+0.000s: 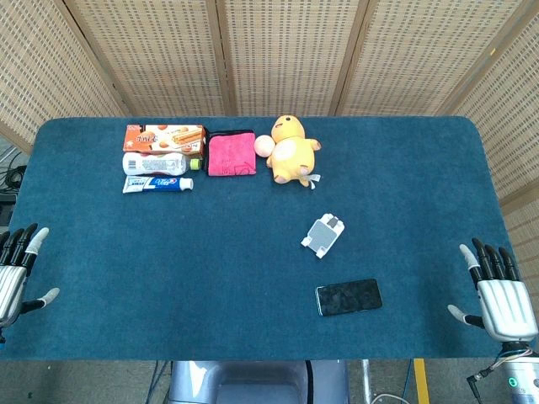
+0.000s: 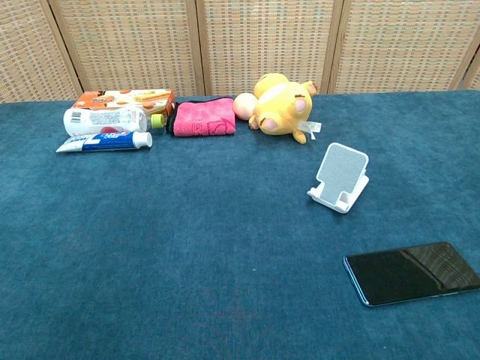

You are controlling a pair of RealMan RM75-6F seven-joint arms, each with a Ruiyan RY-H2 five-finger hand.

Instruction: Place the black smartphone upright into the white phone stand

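The black smartphone (image 1: 349,296) (image 2: 411,271) lies flat, screen up, on the blue table right of centre near the front. Behind it and slightly left stands the white phone stand (image 1: 324,234) (image 2: 340,177), with nothing in it. My right hand (image 1: 498,291) is held above the table's right front edge, fingers spread and holding nothing, well right of the phone. At the left front edge my left hand (image 1: 15,273) is likewise spread and holds nothing. The chest view shows neither hand.
Along the back left lie an orange snack box (image 1: 164,137), a white bottle (image 1: 156,163), a toothpaste tube (image 1: 157,183), a pink cloth (image 1: 232,153) and a yellow plush toy (image 1: 293,151) beside a small pink ball (image 1: 264,145). Wicker screens stand behind the table (image 1: 168,269).
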